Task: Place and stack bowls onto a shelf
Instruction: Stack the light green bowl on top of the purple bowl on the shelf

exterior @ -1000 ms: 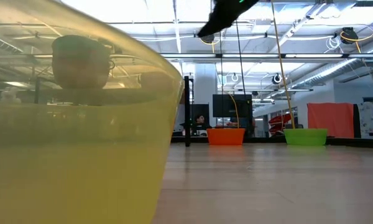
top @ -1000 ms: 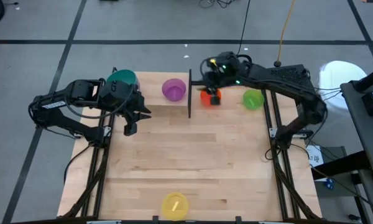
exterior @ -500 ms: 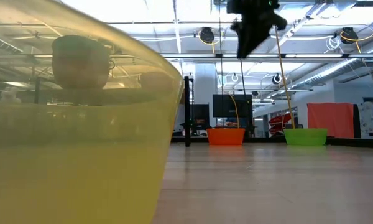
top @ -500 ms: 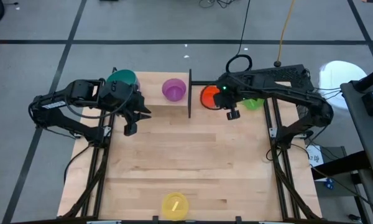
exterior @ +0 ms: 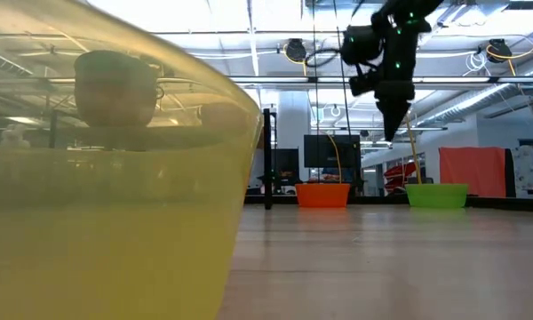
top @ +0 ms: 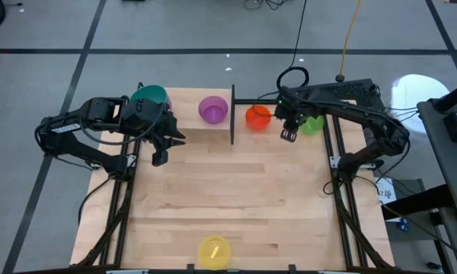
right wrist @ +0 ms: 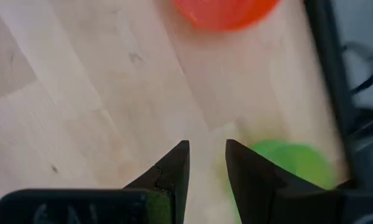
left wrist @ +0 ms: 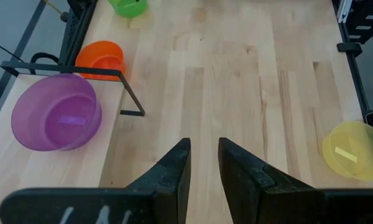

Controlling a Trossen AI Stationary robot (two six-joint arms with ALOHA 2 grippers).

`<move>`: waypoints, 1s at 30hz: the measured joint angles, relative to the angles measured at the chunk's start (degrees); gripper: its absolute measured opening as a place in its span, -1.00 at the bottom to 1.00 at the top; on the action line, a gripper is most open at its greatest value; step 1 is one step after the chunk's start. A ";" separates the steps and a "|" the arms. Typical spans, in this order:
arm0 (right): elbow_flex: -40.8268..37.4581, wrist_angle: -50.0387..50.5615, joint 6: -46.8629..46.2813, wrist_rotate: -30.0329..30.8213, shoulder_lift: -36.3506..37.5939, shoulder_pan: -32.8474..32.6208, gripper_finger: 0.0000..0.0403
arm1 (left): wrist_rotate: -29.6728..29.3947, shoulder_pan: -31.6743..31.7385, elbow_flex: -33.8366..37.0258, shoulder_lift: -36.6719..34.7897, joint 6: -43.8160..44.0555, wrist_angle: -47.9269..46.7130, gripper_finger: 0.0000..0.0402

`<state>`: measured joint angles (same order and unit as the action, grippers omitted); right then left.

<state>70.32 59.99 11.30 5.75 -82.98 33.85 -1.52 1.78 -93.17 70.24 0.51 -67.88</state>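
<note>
**A:** Bowls of thin moulded plastic are judged light and stiff, with smooth walls that may slip; where are they placed?

**B:** The black upright point(top: 232, 114) of the shelf point(top: 189, 122) is taken as landmark. The purple bowl point(top: 212, 109) is seen just left of it on the pale board, the teal bowl point(top: 150, 97) farther left at the board's far corner. The orange bowl point(top: 257, 116) sits just right of the upright, the green bowl point(top: 311, 123) beyond that. The yellow bowl point(top: 214, 250) lies well apart, at the near edge of the worktop point(top: 236, 198).

**A:** And the end effectors?

**B:** The right end effector point(top: 286, 134) is held above the worktop between orange and green, fingers a narrow gap apart, nothing gripped. The left end effector point(top: 159, 157) waits left of the shelf, likewise slightly parted and empty.

**A:** Where should hold be taken?

**B:** The rim is suggested, one finger inside the wall and one outside, pinched gently.
</note>
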 joint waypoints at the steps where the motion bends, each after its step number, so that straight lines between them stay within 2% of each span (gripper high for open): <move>1: -0.69 -0.25 -1.13 -1.38 0.00 1.34 -0.50 | 0.00 0.00 0.00 0.00 0.00 0.00 -0.56; 6: -3.89 -2.40 -7.00 -7.54 -0.04 8.31 -0.50 | -0.01 0.00 0.00 0.00 -0.02 0.00 -0.56; 14: -8.56 -4.05 -12.17 -8.60 -0.05 16.80 -0.50 | 0.00 0.00 0.00 0.00 -0.02 -0.02 -0.56; 30: -17.09 -12.11 -12.97 -9.06 -0.05 23.66 -0.50 | 0.00 0.00 0.00 0.00 -0.07 0.00 -0.56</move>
<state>53.23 47.88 -1.67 -3.31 -83.03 57.51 -1.52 1.78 -93.17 70.24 0.45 -67.88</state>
